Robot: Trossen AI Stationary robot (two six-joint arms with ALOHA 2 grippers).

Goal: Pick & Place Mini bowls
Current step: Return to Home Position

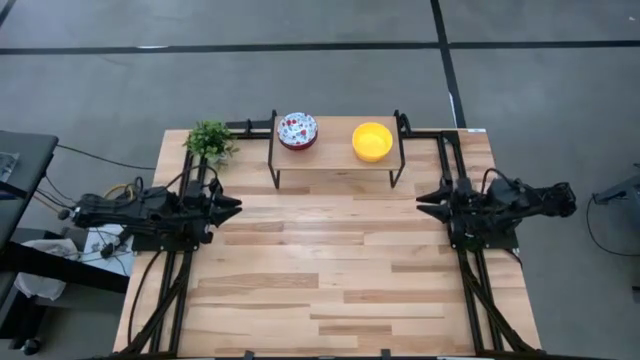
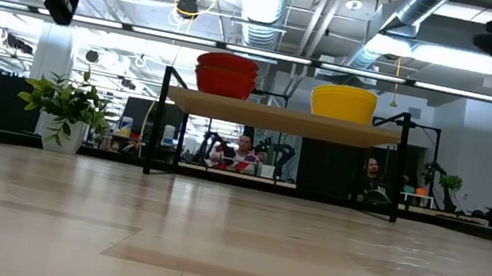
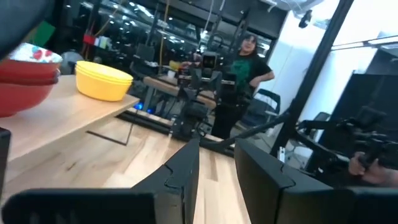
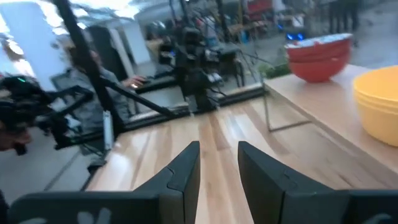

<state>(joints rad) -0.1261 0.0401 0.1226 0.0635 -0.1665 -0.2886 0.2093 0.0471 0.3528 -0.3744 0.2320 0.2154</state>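
Two sets of mini bowls stand by their bases on a small wooden shelf (image 1: 335, 162) at the table's far edge. The white floral bowls with red outsides (image 1: 297, 130) (image 2: 226, 74) look stacked; the yellow bowls (image 1: 372, 141) (image 2: 343, 102) stand to their right. My left gripper (image 1: 236, 207) (image 3: 216, 148) hovers over the table's left side, fingers level, pointing right, open by a narrow gap. My right gripper (image 1: 423, 203) (image 4: 217, 148) mirrors it on the right side, pointing left, also open by a narrow gap. Neither is near the bowls.
A small green potted plant (image 1: 209, 140) (image 2: 67, 106) stands at the far left corner beside the shelf. The shelf has black metal legs (image 1: 273, 165). Bare wooden tabletop (image 1: 330, 260) lies between the arms and toward the near edge. People show in the room behind.
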